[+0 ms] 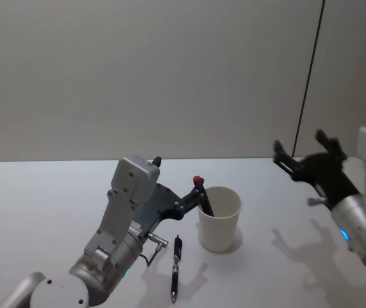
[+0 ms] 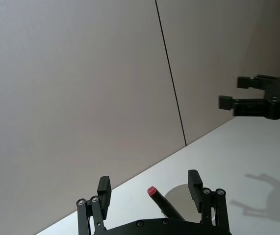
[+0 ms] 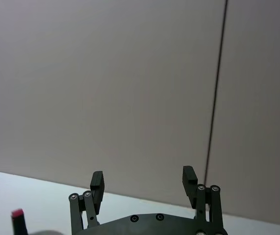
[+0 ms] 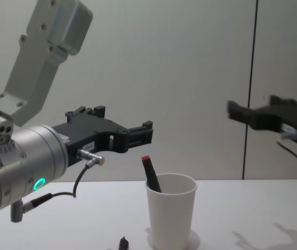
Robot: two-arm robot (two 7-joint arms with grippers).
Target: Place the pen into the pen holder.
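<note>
A white paper cup, the pen holder (image 1: 221, 226), stands on the table. A dark pen with a red end (image 1: 206, 204) leans inside it, its red tip above the rim. A second, black pen (image 1: 175, 268) lies flat on the table just left of the cup. My left gripper (image 1: 197, 191) hovers open at the cup's left rim. In the left wrist view the red-tipped pen (image 2: 160, 199) stands free between the spread fingers (image 2: 104, 190) of that gripper (image 2: 149, 187). My right gripper (image 1: 300, 147) hangs open in the air, well right of the cup.
The white table (image 1: 41, 205) runs back to a plain grey wall with a dark vertical seam (image 1: 307, 83). The left arm's cable plug (image 1: 159, 240) juts out just above the lying pen.
</note>
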